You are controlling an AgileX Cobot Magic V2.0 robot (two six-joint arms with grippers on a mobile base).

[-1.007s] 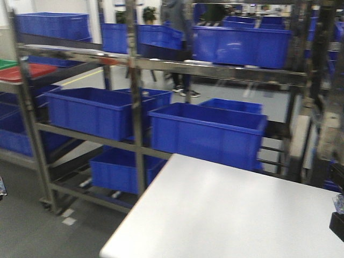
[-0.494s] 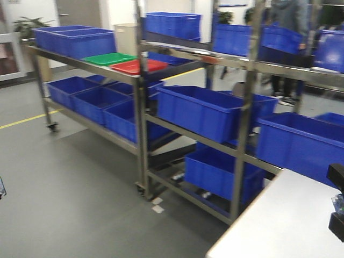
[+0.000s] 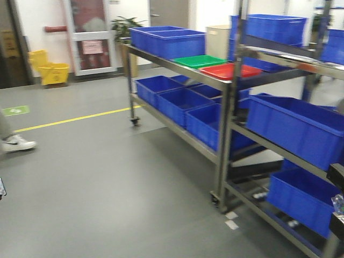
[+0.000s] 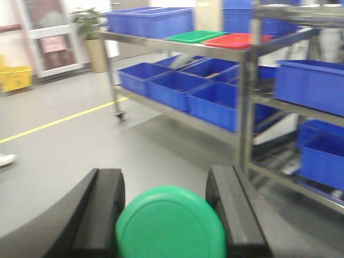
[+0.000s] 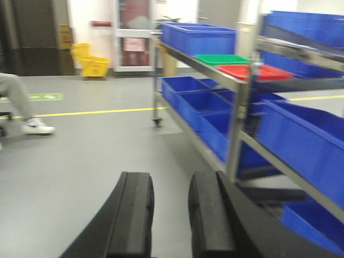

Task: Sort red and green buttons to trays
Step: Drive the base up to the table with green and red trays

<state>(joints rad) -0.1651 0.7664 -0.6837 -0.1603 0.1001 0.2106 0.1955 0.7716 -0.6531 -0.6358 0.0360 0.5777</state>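
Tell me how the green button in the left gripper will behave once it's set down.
The green button has a round, smooth-looking cap, so it may roll if laid sideways. It seems rigid, and small inside the left gripper, so it is probably light.

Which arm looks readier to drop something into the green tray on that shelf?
Left: the left gripper holds the green button meant for the green tray; the right gripper shows nothing visible in its gap.

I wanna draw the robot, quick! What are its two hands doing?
Left gripper: closed on the green button.
Right gripper: jaws slightly apart, nothing seen between them.
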